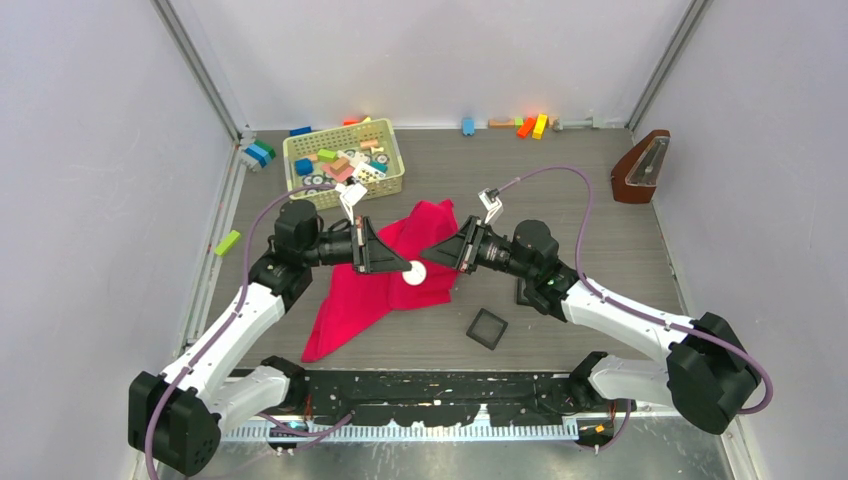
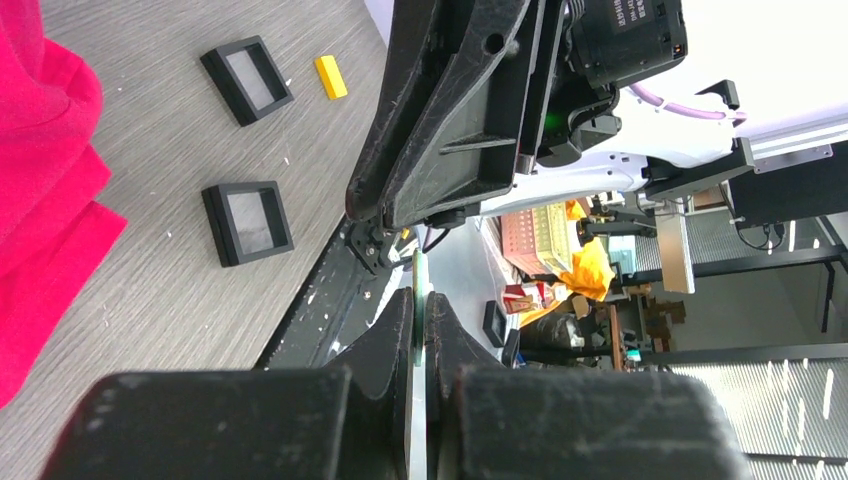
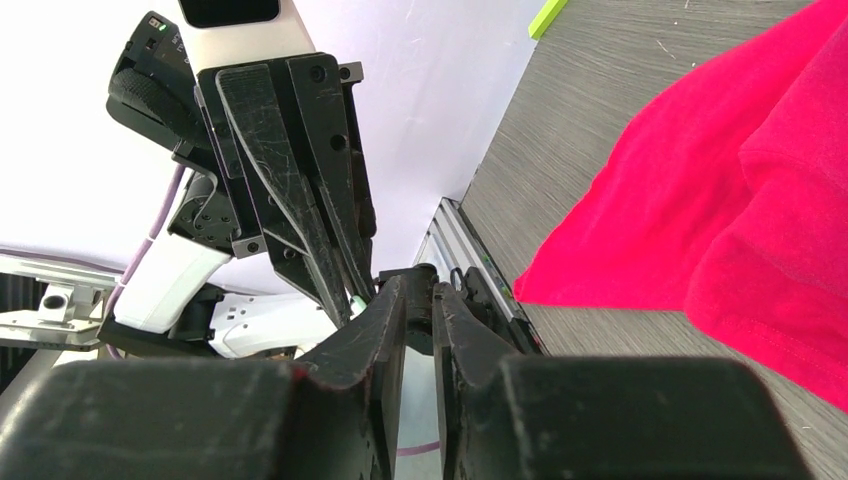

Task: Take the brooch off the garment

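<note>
The brooch (image 1: pixel 415 273) is clamped edge-on in the left gripper (image 2: pixel 421 300), over the garment (image 1: pixel 365 295); the right gripper (image 3: pixel 420 292) is seen beside it, grasp not discernible.

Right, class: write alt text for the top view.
The left gripper and right gripper meet over a crimson garment, a small pale brooch at their tips. A basket of toy blocks stands behind, a black square tray nearer the arms.
</note>
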`<state>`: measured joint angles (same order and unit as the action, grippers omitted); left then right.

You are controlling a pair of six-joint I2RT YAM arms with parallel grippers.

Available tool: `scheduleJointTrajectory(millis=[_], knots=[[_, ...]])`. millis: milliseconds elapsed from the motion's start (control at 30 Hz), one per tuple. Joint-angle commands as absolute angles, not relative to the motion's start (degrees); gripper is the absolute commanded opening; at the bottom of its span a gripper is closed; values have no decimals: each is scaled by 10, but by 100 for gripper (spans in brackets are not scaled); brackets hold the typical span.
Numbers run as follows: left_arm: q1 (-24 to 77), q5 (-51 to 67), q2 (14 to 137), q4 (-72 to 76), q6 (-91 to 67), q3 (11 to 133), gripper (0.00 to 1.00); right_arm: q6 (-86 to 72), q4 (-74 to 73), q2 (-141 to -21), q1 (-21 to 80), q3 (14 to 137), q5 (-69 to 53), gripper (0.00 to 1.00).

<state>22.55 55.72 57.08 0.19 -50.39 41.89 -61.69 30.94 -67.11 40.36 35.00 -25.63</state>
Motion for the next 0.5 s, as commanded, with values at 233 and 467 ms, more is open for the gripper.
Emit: scheduleJointTrajectory(millis=[233, 467], knots=[[228, 570, 563, 53, -522, 417, 0, -635, 393, -676, 402, 344, -290, 35], [228, 569, 563, 54, -524, 416, 0, -646, 427, -673, 402, 334, -297, 35]])
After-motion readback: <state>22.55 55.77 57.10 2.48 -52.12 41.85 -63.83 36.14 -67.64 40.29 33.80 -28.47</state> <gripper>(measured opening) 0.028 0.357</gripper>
